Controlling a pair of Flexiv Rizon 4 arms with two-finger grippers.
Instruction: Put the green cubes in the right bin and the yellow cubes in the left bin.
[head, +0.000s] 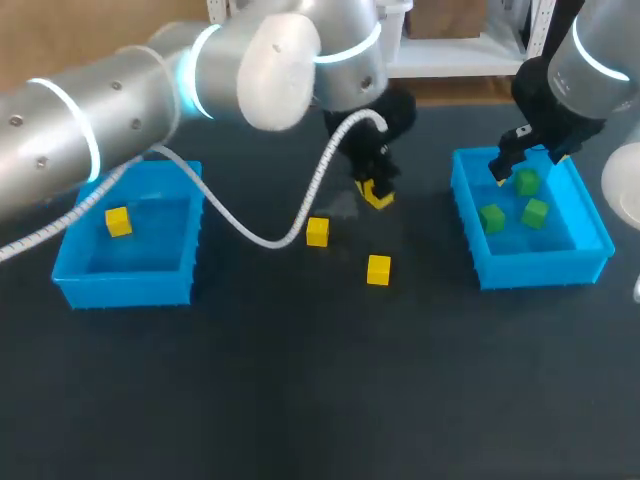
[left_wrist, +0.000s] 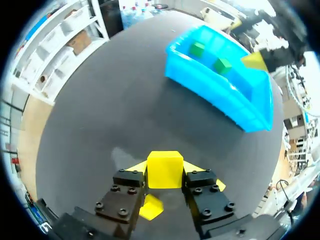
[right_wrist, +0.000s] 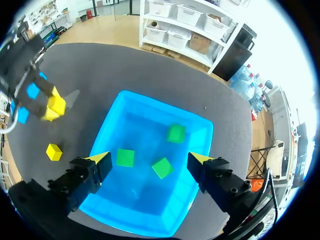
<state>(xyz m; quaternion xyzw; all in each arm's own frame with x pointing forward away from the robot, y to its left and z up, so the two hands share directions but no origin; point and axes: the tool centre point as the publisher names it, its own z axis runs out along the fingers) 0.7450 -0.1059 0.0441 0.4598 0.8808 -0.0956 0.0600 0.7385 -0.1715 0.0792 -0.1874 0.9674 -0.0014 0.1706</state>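
Overhead, left arm (head: 120, 110) partly hides left bin (head: 125, 285), left jaws pinching yellow cube (left_wrist: 164, 169), right jaws spread above right bin (right_wrist: 145, 200).

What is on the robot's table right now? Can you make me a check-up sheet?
Surface: dark table.
Job's things: left bin holds one binned yellow cube; right bin holds three green cubes; two loose yellow cubes lie on the table between the bins.
Clutter: nothing seen.
Tools: left tool shut on the held yellow cube; right tool open, above the right bin.
Cables: white coiled cable hangs from the left arm over the table.
Surroundings: nothing seen reaching over the table.
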